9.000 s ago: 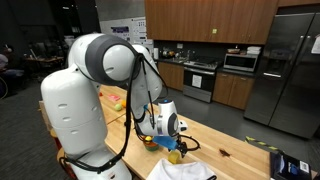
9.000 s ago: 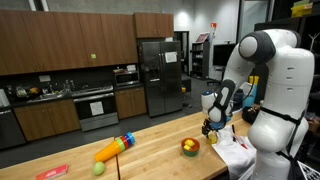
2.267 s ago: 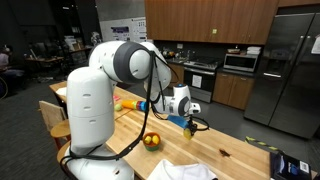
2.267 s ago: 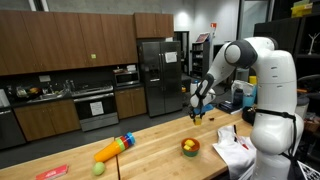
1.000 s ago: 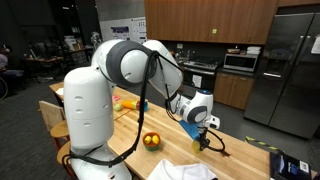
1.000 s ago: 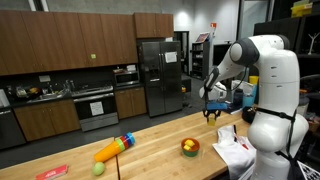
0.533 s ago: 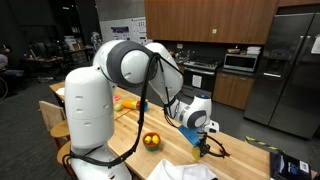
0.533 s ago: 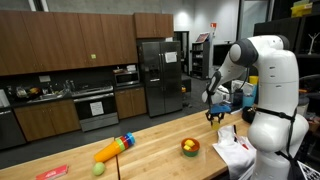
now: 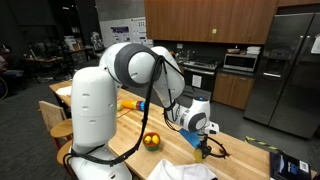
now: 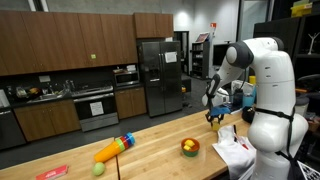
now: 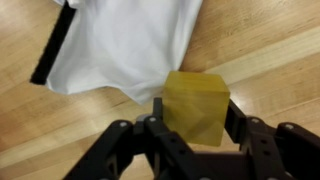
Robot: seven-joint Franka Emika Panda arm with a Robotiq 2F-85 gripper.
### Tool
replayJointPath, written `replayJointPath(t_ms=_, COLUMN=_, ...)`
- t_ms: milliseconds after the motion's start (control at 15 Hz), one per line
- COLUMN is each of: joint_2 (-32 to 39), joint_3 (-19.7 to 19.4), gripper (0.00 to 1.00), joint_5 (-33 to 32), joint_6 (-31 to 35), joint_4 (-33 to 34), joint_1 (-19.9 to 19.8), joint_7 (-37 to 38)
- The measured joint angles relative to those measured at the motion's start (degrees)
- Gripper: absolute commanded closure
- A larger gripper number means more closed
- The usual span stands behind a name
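**A:** While the arm reaches out over the long wooden table (image 9: 245, 152) in an exterior view, what is in the black two-finger gripper (image 9: 205, 148)?

**B:** Something small sits between the jaws, too tiny there to name. A bowl of fruit (image 9: 151, 141) stands to its left, well apart.

**A:** And in an exterior view from across the room?

**B:** The gripper (image 10: 216, 117) hangs low over the table's right end, with a yellow speck at its tips. A crumpled white cloth (image 10: 235, 150) lies nearer, and the bowl (image 10: 189, 147) is to the left.

**A:** What about the wrist view?

**B:** It's plain there: the gripper (image 11: 193, 128) is clamped on a yellow cube-shaped block (image 11: 195, 100), one finger on each opposite face. The block sits over bare wood just beside the cloth's near edge (image 11: 120, 50). I cannot tell whether it touches the table.

**A:** How would it handle?

**B:** I'd judge it light and stiff, matte rather than slippery, and not fragile. Its flat parallel faces are the place to grip it.

**A:** Is there any writing?

**B:** None on the block. The cloth's black strip (image 11: 50, 55) shows no lettering, and the poster (image 9: 125, 32) on the far wall is too small to read.
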Motion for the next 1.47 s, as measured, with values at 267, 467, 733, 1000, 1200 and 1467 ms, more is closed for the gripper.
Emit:
replayJointPath(t_ms=267, joint_2=0.12, joint_3=0.63, gripper=0.66, joint_5=-0.36, joint_6=0.09, joint_4=1.55, joint_1=2.89, joint_7=1.24)
replayJointPath(t_ms=467, joint_2=0.17, joint_3=1.47, gripper=0.66, joint_5=-0.90, joint_6=-0.11, joint_4=2.84, joint_1=4.90, joint_7=2.32)
replayJointPath(t_ms=733, joint_2=0.77, joint_3=2.09, gripper=0.66, joint_5=-0.66, joint_6=-1.48, joint_4=4.64, joint_1=5.40, joint_7=2.44)
replayJointPath(t_ms=1000, joint_2=2.81, joint_3=2.04, gripper=0.66, joint_5=1.03, joint_6=-3.44, joint_4=7.29, joint_1=4.10, joint_7=2.32)
replayJointPath(t_ms=1200, joint_2=4.33, joint_3=1.92, gripper=0.66, joint_5=2.03, joint_6=-4.11, joint_4=8.78, joint_1=2.94, joint_7=2.30)
replayJointPath(t_ms=1467, joint_2=6.10, joint_3=1.55, gripper=0.66, joint_5=2.41, joint_6=-4.12, joint_4=9.52, joint_1=2.40, joint_7=2.31)
